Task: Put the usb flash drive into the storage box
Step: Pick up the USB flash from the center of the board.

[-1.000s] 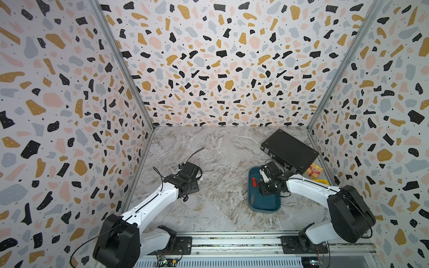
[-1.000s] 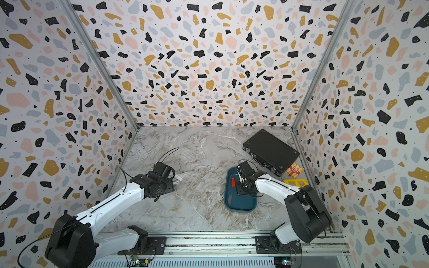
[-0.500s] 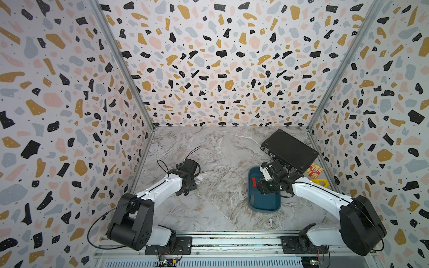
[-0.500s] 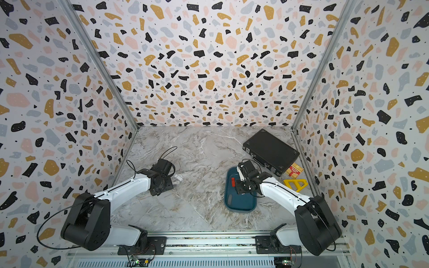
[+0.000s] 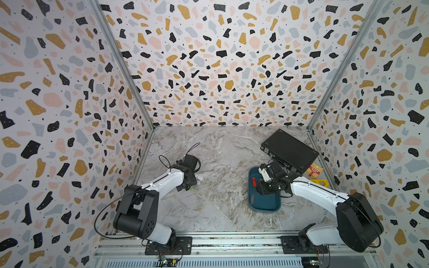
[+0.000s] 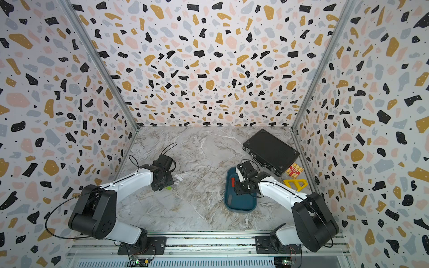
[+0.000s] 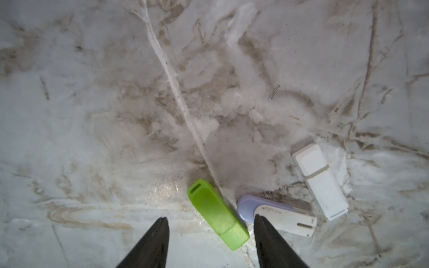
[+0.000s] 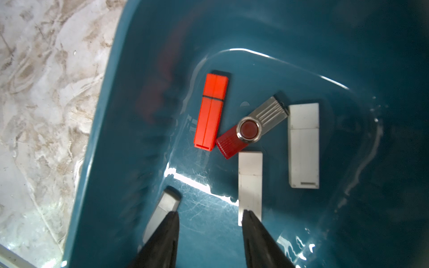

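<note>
Usb flash drive point(image 7: 218, 213), nine o'clock of storage box point(image 5: 267, 205), looks light, slick; we'd pinch its long sides; left gripper point(image 7: 210, 217) gapes empty.

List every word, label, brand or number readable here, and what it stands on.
No text can be read.
Red and yellow packet beside the black briefcase: printed marks, too small and blurred to read.
Flash drives in the storage box and on the table: no print visible.

in a top view the right arm point(image 6: 278, 190) hides much of the storage box point(image 6: 241, 204), and the left arm point(image 6: 130, 183) covers most of the green drive point(image 6: 168, 188). in the right wrist view one of the jaws overlaps a grey drive point(image 8: 166, 204).
</note>
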Robot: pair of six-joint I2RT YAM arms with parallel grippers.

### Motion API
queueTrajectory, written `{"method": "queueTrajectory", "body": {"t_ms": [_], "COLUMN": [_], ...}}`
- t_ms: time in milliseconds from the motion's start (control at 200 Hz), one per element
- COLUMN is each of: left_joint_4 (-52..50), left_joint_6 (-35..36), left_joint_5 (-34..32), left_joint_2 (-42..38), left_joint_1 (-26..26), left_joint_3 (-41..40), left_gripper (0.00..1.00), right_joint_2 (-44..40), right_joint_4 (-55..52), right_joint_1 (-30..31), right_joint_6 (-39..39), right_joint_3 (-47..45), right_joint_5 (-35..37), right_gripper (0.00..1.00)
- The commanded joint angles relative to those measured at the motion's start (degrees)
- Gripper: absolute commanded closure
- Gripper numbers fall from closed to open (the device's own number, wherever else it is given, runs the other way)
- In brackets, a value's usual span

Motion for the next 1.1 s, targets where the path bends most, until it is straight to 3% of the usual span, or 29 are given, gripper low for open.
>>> {"method": "queueTrajectory", "body": {"t_ms": [0,706,1096], "left_joint_4": [-0.5,0.7,-0.4], "left_joint_6": [-0.7,-1.8,-2.5], "left_joint_5": [-1.8,-1.6,0.7], "left_joint_2": [0.7,4.3,2.5], "left_joint_1": [0.4,0.7,0.7], "left_joint_3": [0.7,-0.7,-3.1], "left_gripper": [0.39,0.47,0.52], "right_joint_2": [0.3,1.0,1.1], "right_joint_4": [-0.4,-0.8,-0.7], "right_joint_1": [0.1,0.1,0.0], "right_joint_6": [-0.4,-0.6,-0.6], "right_joint_3": [-0.1,0.2,0.2], "right_joint_5": [-0.1,-0.1,-0.1], "right_gripper": [0.50,0.50,0.51]}}
